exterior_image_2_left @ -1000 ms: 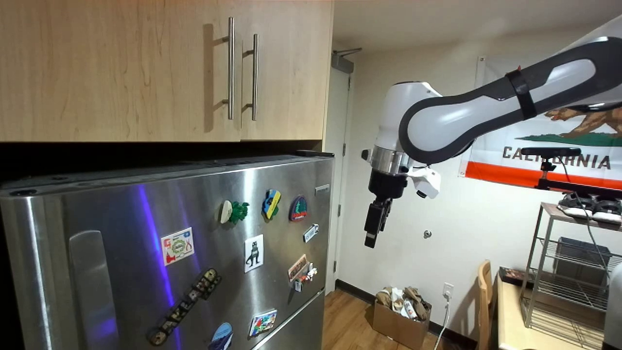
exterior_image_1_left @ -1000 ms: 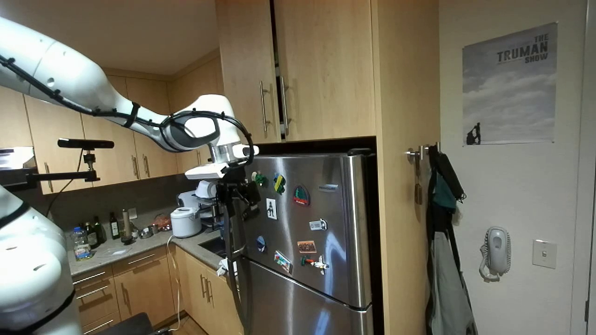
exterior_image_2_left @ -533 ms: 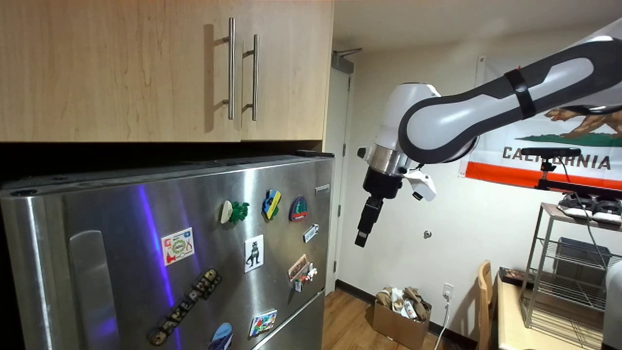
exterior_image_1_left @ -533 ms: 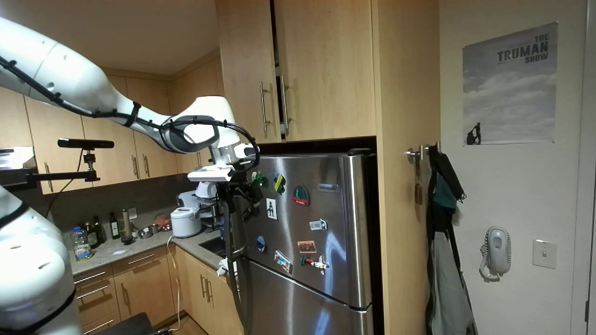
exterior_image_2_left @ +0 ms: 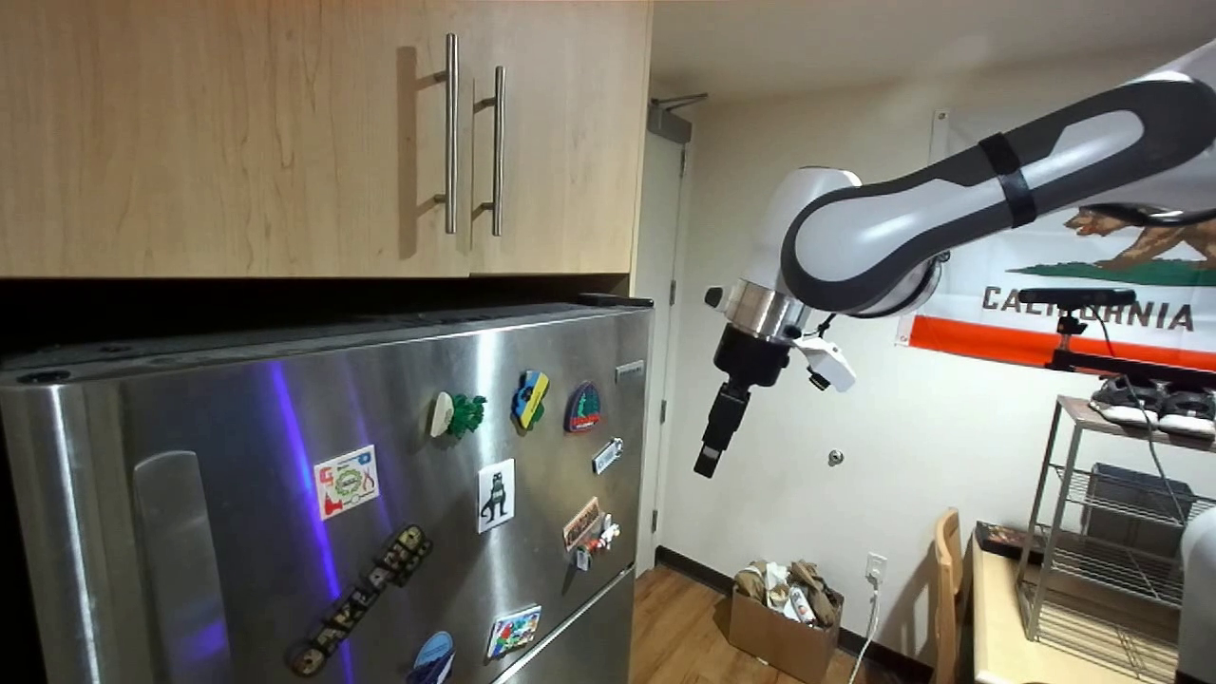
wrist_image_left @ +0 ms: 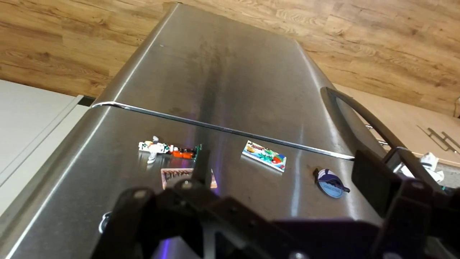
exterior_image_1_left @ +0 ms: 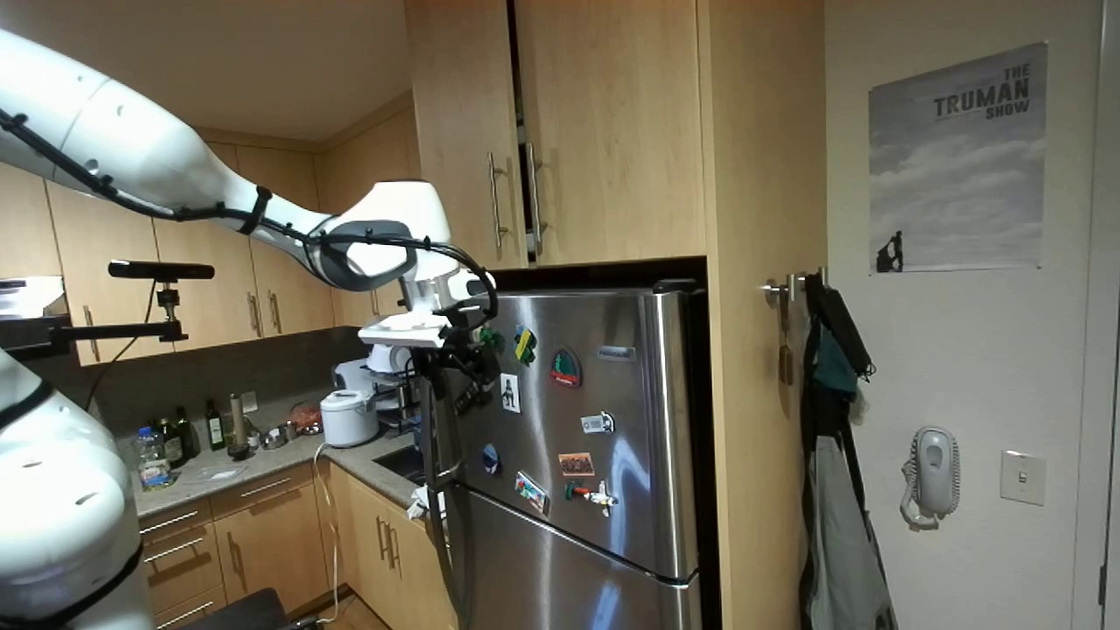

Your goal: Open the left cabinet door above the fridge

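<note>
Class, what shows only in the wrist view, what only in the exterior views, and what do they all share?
Only the wrist view: the bottom edge of the fridge, with wood floor beyond it.
Only the exterior views: the left cabinet door and its bar handle in both; the Truman Show poster and California flag, each in an exterior view.
All share: the fridge, its round blue magnet and the gripper, whose jaws stand open in the wrist view.

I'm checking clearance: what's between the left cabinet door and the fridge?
A dark gap, its depths unreadable, separates the left cabinet door from the fridge in both exterior views.
</note>
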Motion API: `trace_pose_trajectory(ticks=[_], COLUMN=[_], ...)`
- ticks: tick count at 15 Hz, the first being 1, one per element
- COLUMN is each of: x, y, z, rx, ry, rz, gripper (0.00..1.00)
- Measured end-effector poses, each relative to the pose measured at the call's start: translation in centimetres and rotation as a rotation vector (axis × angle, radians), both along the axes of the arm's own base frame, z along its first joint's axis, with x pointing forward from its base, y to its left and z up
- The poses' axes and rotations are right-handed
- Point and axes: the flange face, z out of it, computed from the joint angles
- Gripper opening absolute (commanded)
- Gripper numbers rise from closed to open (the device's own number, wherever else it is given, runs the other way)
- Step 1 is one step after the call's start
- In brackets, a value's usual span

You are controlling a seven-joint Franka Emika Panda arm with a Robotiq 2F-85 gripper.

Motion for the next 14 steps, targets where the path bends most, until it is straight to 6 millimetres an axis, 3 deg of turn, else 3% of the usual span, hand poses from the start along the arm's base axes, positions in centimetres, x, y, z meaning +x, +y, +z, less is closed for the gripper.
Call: trace_pose_trajectory(ticks=[5, 10, 14], x=[0.2, -0.3, -1.8], y=[0.8, 2.9, 3.3], z=[0.9, 5.8, 10.2], rx=[0.02, 0.045, 0.049], ry=[-0.045, -0.262, -0.435], rz=[0.021, 0.124, 0.221], gripper=[1.0, 1.0, 1.0])
